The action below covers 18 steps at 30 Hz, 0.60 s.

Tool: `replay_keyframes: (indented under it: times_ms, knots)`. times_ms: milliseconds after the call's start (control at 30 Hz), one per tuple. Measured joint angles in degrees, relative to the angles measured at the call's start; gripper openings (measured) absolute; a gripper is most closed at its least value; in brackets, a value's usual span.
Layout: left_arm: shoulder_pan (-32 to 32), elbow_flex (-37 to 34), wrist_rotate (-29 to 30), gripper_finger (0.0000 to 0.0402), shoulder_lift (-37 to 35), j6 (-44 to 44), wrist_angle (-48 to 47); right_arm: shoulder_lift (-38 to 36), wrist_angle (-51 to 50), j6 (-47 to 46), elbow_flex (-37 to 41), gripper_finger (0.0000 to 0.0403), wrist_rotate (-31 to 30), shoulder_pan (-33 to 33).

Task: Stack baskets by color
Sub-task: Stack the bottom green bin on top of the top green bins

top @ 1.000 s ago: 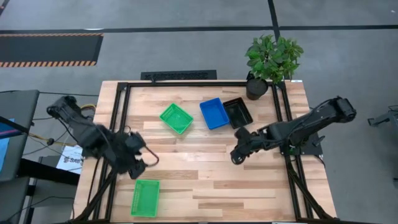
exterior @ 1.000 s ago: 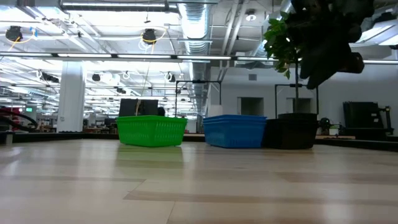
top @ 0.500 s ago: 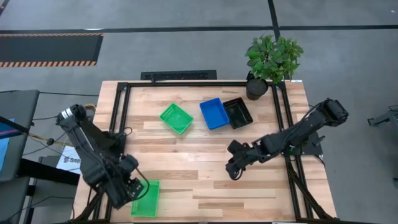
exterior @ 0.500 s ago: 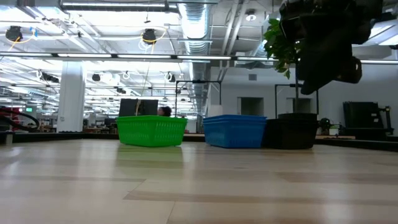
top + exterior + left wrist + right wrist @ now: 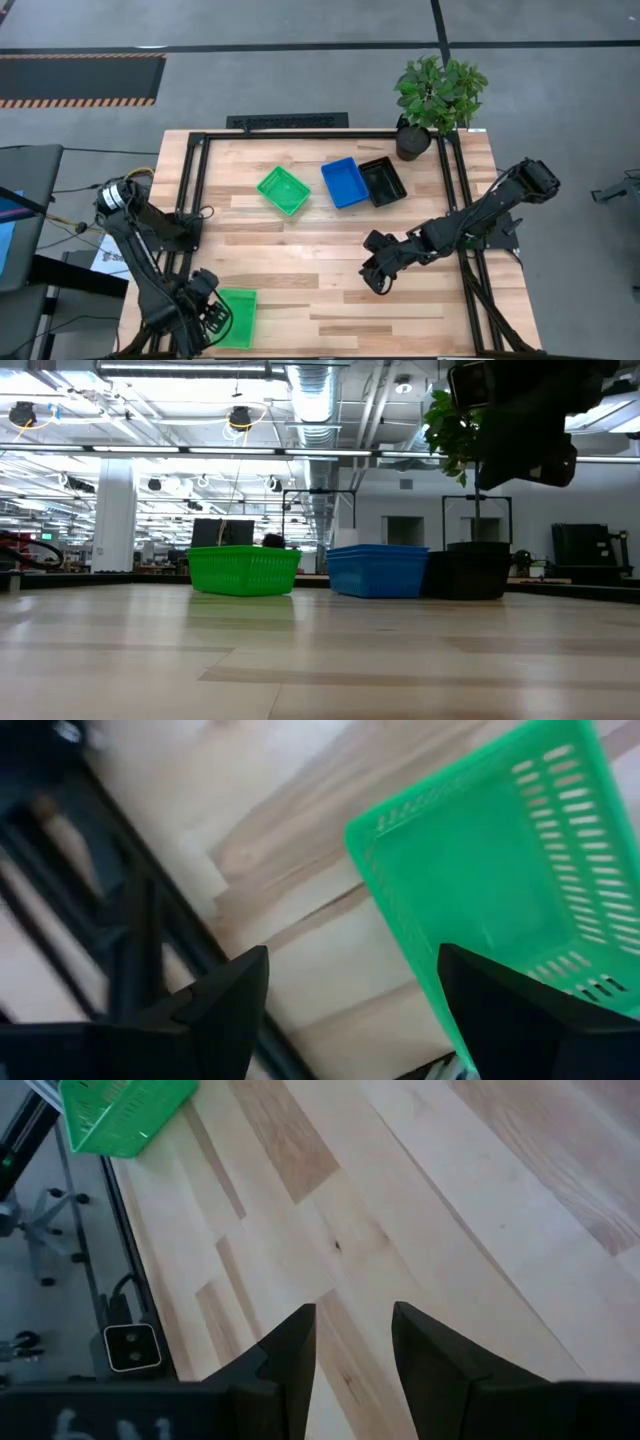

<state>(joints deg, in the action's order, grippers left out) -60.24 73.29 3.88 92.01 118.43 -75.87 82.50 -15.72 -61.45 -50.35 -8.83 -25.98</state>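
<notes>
The left gripper (image 5: pixel 212 316) is positioned at the table's (image 5: pixel 330 300) 7 o'clock corner, jaws spread wide and empty, above the outer rim of a green basket (image 5: pixel 237 317); not yet in contact. The right gripper (image 5: pixel 374 283) is held over bare wood at about 4 o'clock, jaws partly open, nothing gripped. A second green basket (image 5: pixel 283 190), a blue basket (image 5: pixel 345 181) and a black basket (image 5: pixel 382 181) are seen toward 12 o'clock, the last two side by side. A potted plant (image 5: pixel 437 95) is located at 1 o'clock.

An industrial lab hall: exposed ceiling ducts (image 5: pixel 318 400), strip lights, workstations (one potted plant (image 5: pixel 437 95)).
</notes>
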Motion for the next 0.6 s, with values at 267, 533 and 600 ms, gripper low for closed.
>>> replay_keyframes:
  times_ms: [267, 533, 600]
  knots:
    - [0.1, -10.4, -2.5, 0.0278, 0.0, 3.1, 12.6, 0.0, 0.0, 0.0, 0.0, 0.0154, 0.0, -0.3]
    - [0.6, -14.7, -2.3, 0.0278, -0.1, 5.8, 25.3, 0.0, -0.1, 0.0, 0.0, 0.0148, 0.0, -0.3]
    - [0.5, -14.7, -2.3, 0.0278, -0.1, 7.0, 25.4, 0.0, -0.2, 0.3, 0.0, 0.0148, -0.1, -0.2]
